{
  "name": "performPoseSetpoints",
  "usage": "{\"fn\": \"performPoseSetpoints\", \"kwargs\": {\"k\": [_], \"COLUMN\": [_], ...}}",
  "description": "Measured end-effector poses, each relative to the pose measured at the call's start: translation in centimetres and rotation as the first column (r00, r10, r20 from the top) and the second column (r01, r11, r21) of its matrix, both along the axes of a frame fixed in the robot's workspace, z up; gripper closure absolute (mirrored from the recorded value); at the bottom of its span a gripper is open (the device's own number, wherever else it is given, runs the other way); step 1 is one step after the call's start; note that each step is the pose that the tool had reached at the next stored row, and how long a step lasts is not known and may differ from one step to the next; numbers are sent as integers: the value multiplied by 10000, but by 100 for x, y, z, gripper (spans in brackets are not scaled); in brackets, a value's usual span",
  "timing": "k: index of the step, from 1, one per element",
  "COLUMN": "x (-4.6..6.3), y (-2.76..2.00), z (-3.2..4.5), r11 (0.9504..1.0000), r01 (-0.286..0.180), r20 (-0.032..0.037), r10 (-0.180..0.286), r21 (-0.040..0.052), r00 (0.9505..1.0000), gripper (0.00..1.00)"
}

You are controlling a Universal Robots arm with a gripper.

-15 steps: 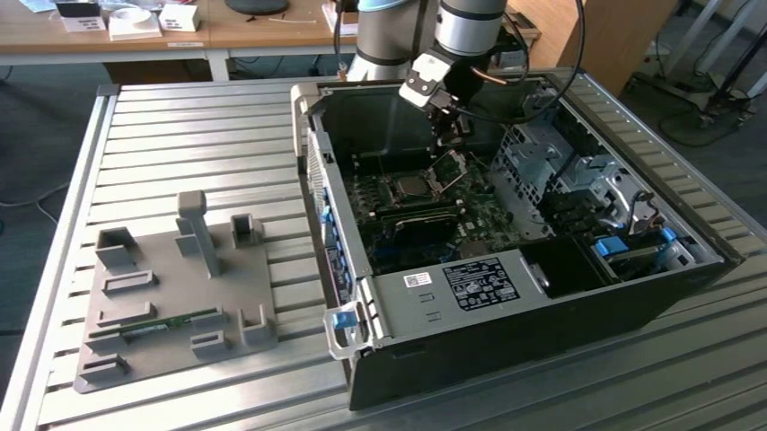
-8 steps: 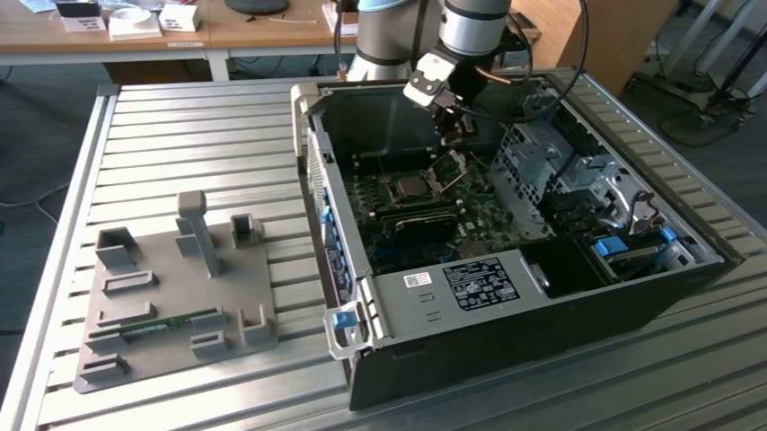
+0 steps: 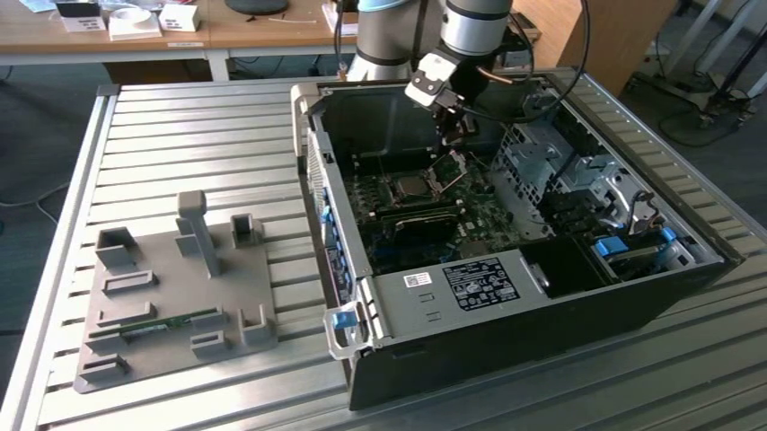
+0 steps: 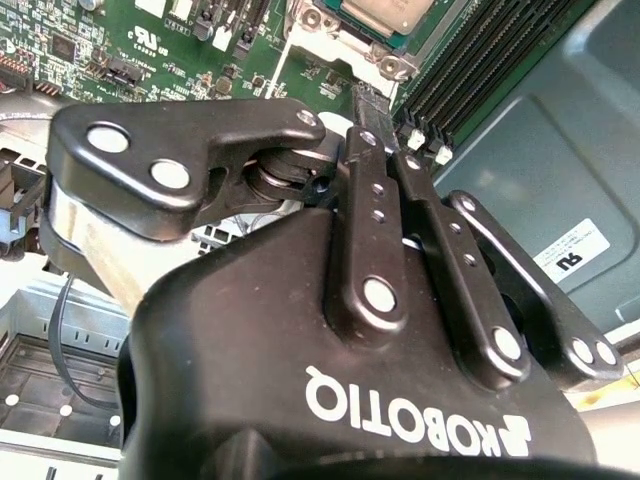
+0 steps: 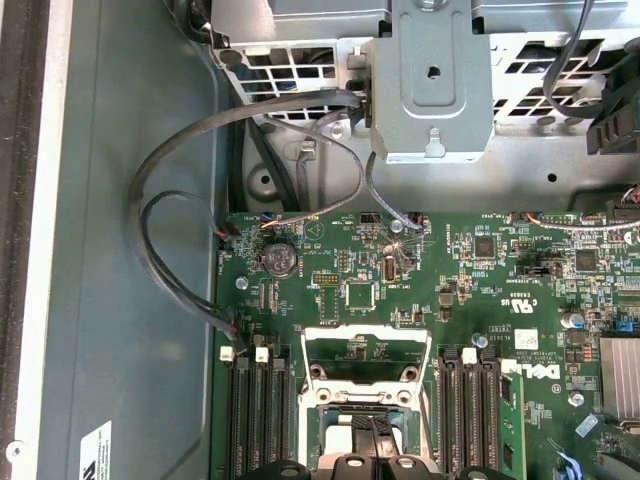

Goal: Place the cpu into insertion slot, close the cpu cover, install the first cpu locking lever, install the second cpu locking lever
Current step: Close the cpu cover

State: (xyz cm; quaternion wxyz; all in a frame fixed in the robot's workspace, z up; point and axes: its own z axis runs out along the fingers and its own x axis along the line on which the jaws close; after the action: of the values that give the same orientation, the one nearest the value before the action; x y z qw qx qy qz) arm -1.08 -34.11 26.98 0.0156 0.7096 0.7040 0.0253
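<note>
The cpu (image 3: 414, 187) lies flat in the socket of the motherboard (image 3: 419, 220) inside the open computer case; in the second wrist view its silvery top (image 4: 385, 12) shows beyond the fingertips. The cpu cover (image 3: 454, 167) stands tilted up at the socket's far side, and in the first wrist view it is a silvery open frame (image 5: 365, 345). My gripper (image 3: 454, 139) hangs just above the raised cover. Its fingers (image 4: 362, 130) are pressed together, shut, with nothing seen between them. In the first wrist view the gripper (image 5: 370, 440) points at the socket.
Memory slots (image 5: 255, 410) flank the socket. A metal drive cage (image 5: 430, 80) and looping black cables (image 5: 170, 220) sit close by. The case walls (image 3: 314, 171) enclose the board. A grey fixture plate (image 3: 168, 296) lies on the slatted table at the exterior view's left.
</note>
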Motion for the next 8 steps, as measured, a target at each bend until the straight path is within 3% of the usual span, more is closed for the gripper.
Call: {"fn": "performPoseSetpoints", "kwargs": {"k": [8], "x": [53], "y": [0], "z": [-4], "r11": [10000], "r01": [-1], "r20": [0], "r10": [1], "r21": [0], "r00": [10000], "gripper": [89]}}
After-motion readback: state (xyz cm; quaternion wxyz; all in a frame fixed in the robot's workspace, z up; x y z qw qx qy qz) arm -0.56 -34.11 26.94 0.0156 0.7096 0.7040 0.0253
